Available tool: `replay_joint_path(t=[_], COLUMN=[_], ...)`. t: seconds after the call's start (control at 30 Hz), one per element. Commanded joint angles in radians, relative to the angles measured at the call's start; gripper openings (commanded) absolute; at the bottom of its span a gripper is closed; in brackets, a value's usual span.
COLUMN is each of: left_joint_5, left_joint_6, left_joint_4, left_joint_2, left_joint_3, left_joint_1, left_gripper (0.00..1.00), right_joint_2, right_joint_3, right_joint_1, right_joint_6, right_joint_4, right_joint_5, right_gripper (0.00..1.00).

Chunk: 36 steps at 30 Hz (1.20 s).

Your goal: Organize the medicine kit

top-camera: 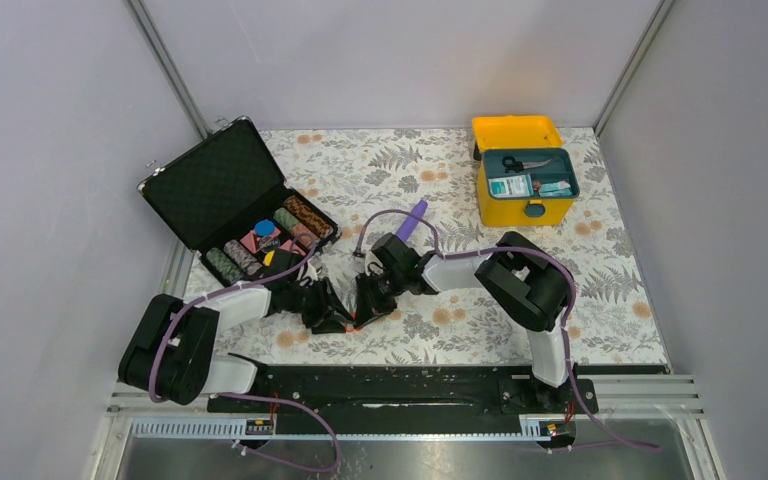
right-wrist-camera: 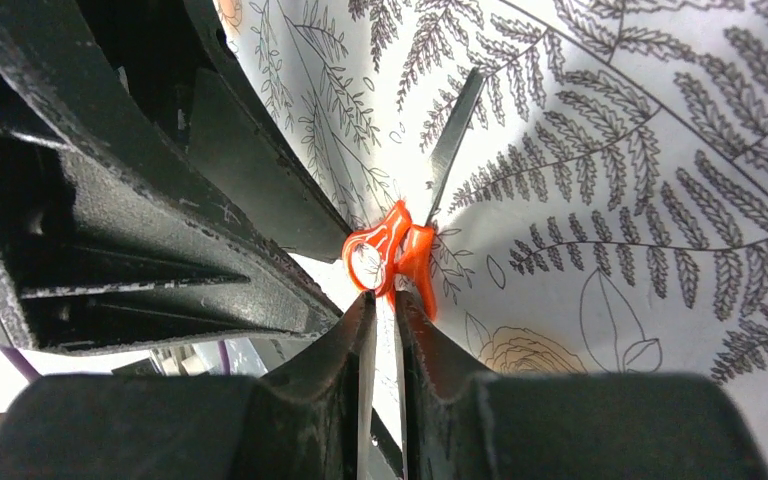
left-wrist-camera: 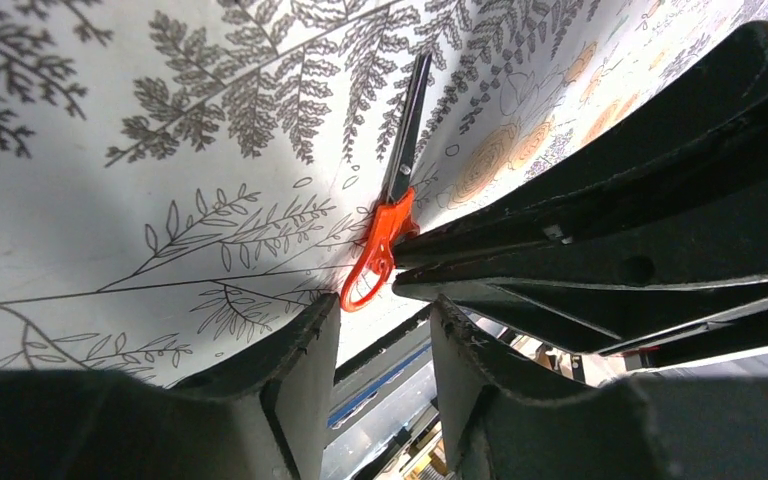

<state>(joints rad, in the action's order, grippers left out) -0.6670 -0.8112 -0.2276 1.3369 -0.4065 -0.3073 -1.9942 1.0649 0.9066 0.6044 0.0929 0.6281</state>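
Observation:
The yellow medicine kit (top-camera: 525, 205) stands open at the back right, its lid tipped back; its teal tray holds black scissors and small boxes. Small orange-handled scissors (left-wrist-camera: 390, 215) are held upright over the floral cloth at front centre, blades closed. They also show in the right wrist view (right-wrist-camera: 400, 245). My right gripper (right-wrist-camera: 380, 298) is pinched nearly shut on the orange handle. My left gripper (left-wrist-camera: 385, 315) is open and empty, its tips just short of the handle loop and facing the right gripper. In the top view the two grippers meet tip to tip, left (top-camera: 343, 318) and right (top-camera: 365, 303).
An open black hard case (top-camera: 222, 180) with colourful rolls sits at the back left. A purple tube-like object (top-camera: 412, 218) lies mid-table behind the right arm. Grey walls close in the table on three sides.

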Motion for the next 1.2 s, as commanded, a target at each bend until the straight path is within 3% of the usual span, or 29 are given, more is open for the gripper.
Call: replay_joint_path(t=[0.0, 0.33, 0.73, 0.97, 1.1, 1.17], left_joint_5=[0.219, 0.267, 0.239, 0.258, 0.265, 0.267], left_joint_6=[0.035, 0.011, 0.014, 0.003, 0.008, 0.006], left_joint_4=[-0.082, -0.076, 0.101, 0.107, 0.085, 0.08], left_joint_2=[0.031, 0.073, 0.126, 0.108, 0.087, 0.082], left_joint_3=[0.04, 0.048, 0.093, 0.096, 0.092, 0.091], left_joint_1=[0.002, 0.005, 0.005, 0.007, 0.007, 0.007], left_gripper=[0.4, 0.26, 0.3, 0.18, 0.0, 0.0], right_joint_2=[0.028, -0.029, -0.14, -0.185, -0.197, -0.197], right_joint_3=[-0.06, -0.087, -0.092, -0.106, -0.095, -0.085], right_joint_1=[-0.012, -0.057, -0.086, -0.116, -0.121, -0.121], right_joint_6=[0.023, 0.08, 0.17, 0.203, 0.206, 0.199], right_joint_4=[0.105, 0.109, 0.195, 0.196, 0.197, 0.196], right_joint_5=[0.043, 0.02, 0.099, 0.094, 0.105, 0.114], right_gripper=[0.2, 0.21, 0.2, 0.2, 0.2, 0.19])
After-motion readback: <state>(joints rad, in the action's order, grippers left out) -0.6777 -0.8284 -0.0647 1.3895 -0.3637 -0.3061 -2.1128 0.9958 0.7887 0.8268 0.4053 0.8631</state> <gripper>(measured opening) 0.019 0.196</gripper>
